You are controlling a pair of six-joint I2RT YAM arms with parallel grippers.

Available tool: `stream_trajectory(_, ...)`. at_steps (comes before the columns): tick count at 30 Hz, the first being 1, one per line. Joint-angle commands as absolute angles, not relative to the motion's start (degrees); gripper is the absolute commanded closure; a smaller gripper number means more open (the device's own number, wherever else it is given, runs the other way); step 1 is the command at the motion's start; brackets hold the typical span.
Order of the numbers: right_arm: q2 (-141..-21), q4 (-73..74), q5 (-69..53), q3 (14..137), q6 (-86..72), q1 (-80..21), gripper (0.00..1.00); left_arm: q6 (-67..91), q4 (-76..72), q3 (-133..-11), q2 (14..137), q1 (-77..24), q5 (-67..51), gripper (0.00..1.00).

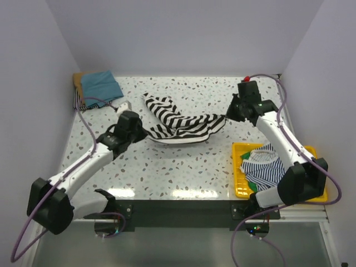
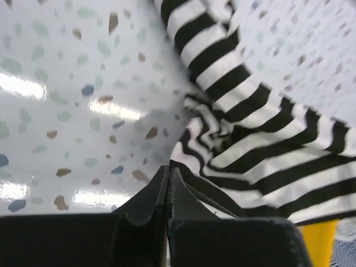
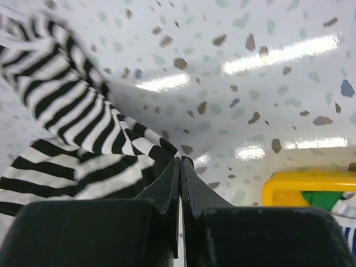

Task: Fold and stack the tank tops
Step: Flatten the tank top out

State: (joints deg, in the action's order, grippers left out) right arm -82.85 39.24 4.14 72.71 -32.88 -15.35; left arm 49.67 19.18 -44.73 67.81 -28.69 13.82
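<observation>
Top external view takes in the whole table (image 1: 167,172). A striped tank top (image 1: 181,122) is stretched across the middle, pulled between the two arms. The left gripper (image 1: 146,132) is at its left end and the right gripper (image 1: 227,115) at its right end. From above, the cloth sags in the middle and one strap trails away toward the far side. A teal tank top (image 1: 100,84) lies folded at the far left corner, close beside the left arm. A yellow tray (image 1: 239,189) sits at the near right beside the right arm's base and holds a second striped tank top (image 1: 264,167).

The left wrist view shows what the overhead cannot. The left gripper (image 2: 168,169) has its jaws pressed together, with the edge of the striped tank top (image 2: 261,139) pinched at their tips. The fabric fans away to the right in crumpled folds. A sliver of the tray (image 2: 320,242) shows in the lower right corner.

The right wrist view shows the right gripper (image 3: 181,161) clamped tight on the striped tank top (image 3: 72,122), which runs off to the left. This view also shows a bit of green cloth (image 3: 322,199) inside the tray (image 3: 295,186).
</observation>
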Motion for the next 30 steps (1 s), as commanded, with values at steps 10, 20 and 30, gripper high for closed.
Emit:
stream_trajectory(10, -69.0, 28.2, -14.1, 93.2, -46.1, -13.0, 1.0, 38.9, 29.0, -88.8, 59.6, -23.5, 22.0, 1.0)
stream_trajectory(20, -65.6, 26.8, -11.3, 103.7, -47.1, -13.1, 1.0, 36.0, 28.9, -103.3, 62.8, -23.5, 22.4, 1.0)
stream_trajectory(30, -84.2, 18.4, -16.6, 105.5, -47.4, -13.0, 1.0, 35.9, 16.9, -100.4, 76.3, -16.2, 7.9, 1.0)
